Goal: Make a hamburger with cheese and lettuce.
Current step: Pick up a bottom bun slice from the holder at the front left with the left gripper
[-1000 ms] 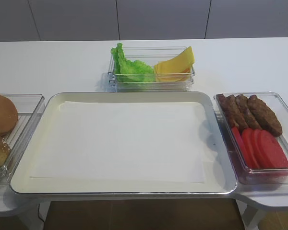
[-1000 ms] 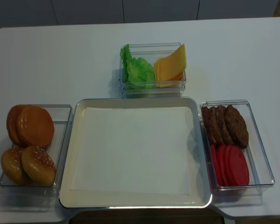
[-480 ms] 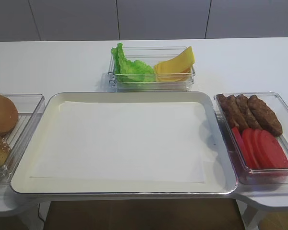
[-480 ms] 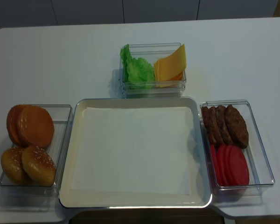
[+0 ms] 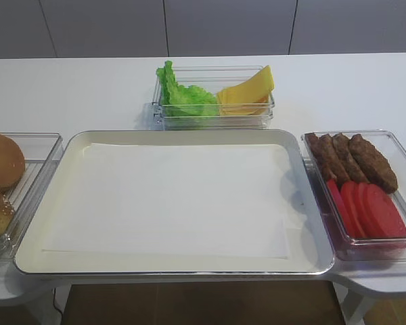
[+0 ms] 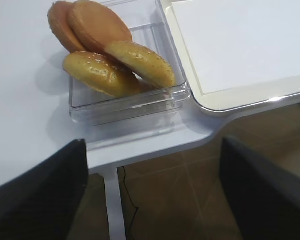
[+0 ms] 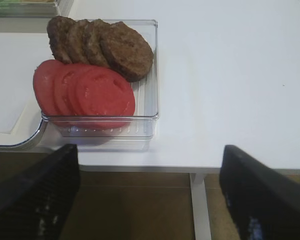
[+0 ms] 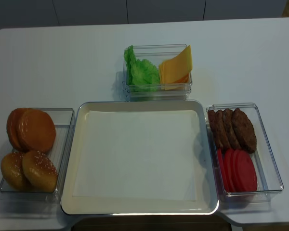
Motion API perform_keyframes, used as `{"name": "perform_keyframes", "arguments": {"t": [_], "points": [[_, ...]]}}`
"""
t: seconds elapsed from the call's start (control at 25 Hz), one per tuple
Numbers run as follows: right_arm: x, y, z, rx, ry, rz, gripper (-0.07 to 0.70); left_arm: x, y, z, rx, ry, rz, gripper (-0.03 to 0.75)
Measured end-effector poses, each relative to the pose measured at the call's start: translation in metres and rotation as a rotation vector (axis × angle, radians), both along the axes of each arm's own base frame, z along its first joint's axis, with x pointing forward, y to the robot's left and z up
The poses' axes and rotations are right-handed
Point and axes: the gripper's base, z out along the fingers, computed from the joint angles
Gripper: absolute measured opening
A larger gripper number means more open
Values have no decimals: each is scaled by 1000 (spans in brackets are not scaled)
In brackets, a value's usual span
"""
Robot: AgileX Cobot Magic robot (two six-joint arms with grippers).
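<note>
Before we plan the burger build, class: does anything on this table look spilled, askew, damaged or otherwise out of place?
Nothing stands out. The lettuce and cheese sit in one clear bin, the buns in another, patties and tomato slices in a third. The tray sits square, holding only its paper.

The table [image 8: 62, 57] has a smooth white top with a matt look. The tray [image 8: 209, 159] seems to be metal, with a shiny polished rim, and a sheet of white matt paper [image 8: 139, 154] lies flat in it. The three bins [image 8: 269, 144] are of clear glossy plastic with ribbed bottoms. The buns [image 6: 135, 62] have a golden, slightly shiny crust, some with small seeds. The cheese [image 8: 176, 67] looks smooth and waxy, the lettuce [image 8: 142, 72] crinkled. The patties [image 7: 125, 50] are rough and grainy, the tomato slices [image 7: 97, 92] smooth and matt. The gripper fingers [image 6: 262, 192] are dark and blurred, perhaps matt plastic.
</note>
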Motion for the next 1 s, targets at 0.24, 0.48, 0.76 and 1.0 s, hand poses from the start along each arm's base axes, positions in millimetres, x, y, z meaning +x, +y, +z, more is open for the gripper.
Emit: {"name": "perform_keyframes", "arguments": {"t": [0.24, 0.48, 0.76, 1.0], "points": [[0, 0, 0, -1, 0, 1, 696, 0, 2, 0, 8, 4, 15, 607], [0, 0, 0, -2, 2, 1, 696, 4, 1, 3, -30, 77, 42, 599], [14, 1, 21, -3, 66, 3, 696, 20, 1, 30, -55, 145, 64, 568], [33, 4, 44, 12, 126, 12, 696, 39, 1, 48, -96, 208, 101, 557]]}}
